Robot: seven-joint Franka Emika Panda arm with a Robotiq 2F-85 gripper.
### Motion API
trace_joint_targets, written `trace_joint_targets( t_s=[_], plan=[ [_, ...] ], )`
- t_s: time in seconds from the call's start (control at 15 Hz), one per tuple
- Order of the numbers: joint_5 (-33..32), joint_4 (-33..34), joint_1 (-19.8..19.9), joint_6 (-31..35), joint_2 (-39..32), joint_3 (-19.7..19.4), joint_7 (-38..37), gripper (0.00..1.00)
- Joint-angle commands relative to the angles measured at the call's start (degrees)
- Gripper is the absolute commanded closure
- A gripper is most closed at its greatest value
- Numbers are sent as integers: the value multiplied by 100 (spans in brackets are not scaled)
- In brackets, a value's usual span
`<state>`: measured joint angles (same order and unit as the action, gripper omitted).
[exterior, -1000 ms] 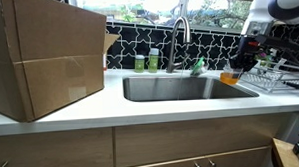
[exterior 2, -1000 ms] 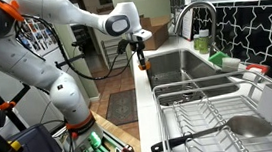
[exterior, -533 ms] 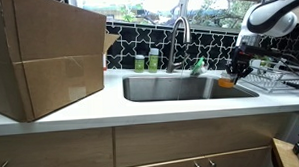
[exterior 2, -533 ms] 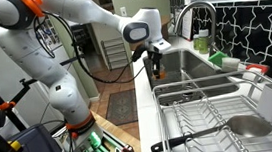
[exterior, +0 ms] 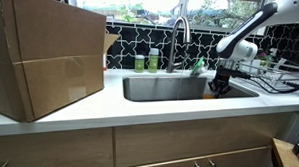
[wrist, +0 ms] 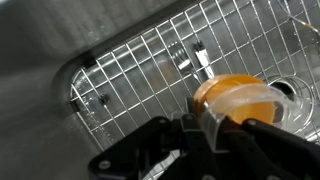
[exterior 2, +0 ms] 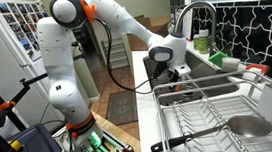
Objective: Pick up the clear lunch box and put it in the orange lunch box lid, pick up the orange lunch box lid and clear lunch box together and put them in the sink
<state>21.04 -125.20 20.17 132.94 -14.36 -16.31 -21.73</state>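
A big cardboard box (exterior: 49, 57) stands on the left. In the sink (exterior: 160, 88), at its right side, the gripper (exterior: 219, 85) holds the orange lunch box lid (wrist: 222, 92) tight in its fingers. The clear lunch box (wrist: 248, 104) sits in the lid, above the wire grid (wrist: 140, 70).

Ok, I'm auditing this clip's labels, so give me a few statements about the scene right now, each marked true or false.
1. The gripper has its jaws closed on the round orange lunch box lid, with the clear plastic lunch box sitting in it. True.
2. The gripper is well away from the stainless steel sink. False: it hangs right over the basin.
3. A metal wire grid lies on the sink floor. True.
4. The large brown cardboard box stands inside the sink. False: it stands on the white countertop beside the sink.
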Motion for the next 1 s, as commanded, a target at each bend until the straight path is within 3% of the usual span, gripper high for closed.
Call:
trace_joint_targets(
  t_s=[0.0,0.47,0.53,0.8,0.87,0.93],
  plan=[
    [368,838,-37,-17,-975,83,-183,98],
    [328,1566,-105,-74,-2040,161,-708,98],
    [229,1318,-137,4,-1732,111,-584,91],
    [233,1474,-152,3,-1998,133,-647,91],
    [200,1477,-241,196,-2076,74,-840,98],
    [275,1514,-232,240,-2167,137,-834,98]
  ],
)
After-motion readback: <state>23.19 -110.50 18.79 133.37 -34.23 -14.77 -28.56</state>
